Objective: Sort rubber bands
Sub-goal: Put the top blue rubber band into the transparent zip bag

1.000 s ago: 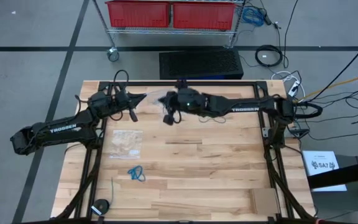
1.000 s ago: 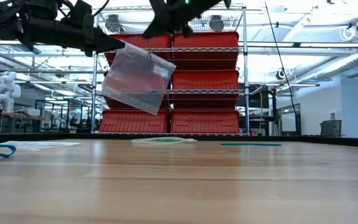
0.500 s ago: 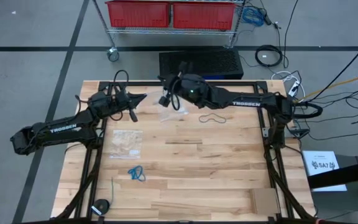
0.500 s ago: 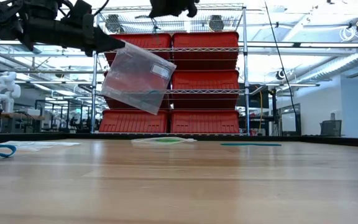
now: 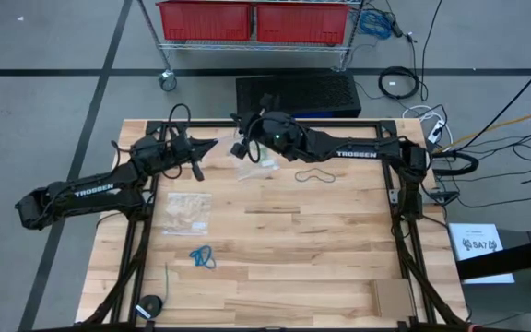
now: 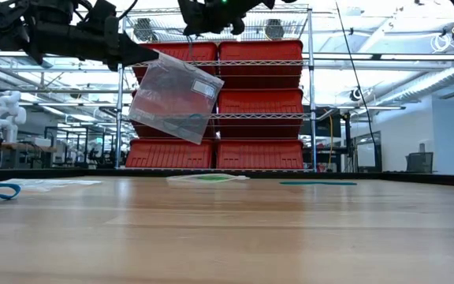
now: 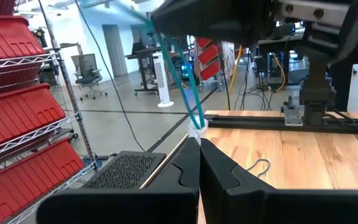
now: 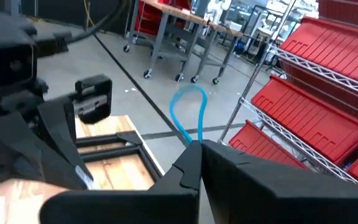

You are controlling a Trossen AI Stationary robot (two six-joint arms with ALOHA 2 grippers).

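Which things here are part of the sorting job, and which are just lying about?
Job: blue rubber band pinched in the right gripper; clear bag held up by the left gripper; blue bands on the table.
Lying about: red bins, floor cables.

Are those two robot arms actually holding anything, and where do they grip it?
Left end effector pinches a clear bag's top corner. Right end effector holds a blue rubber band by its end.
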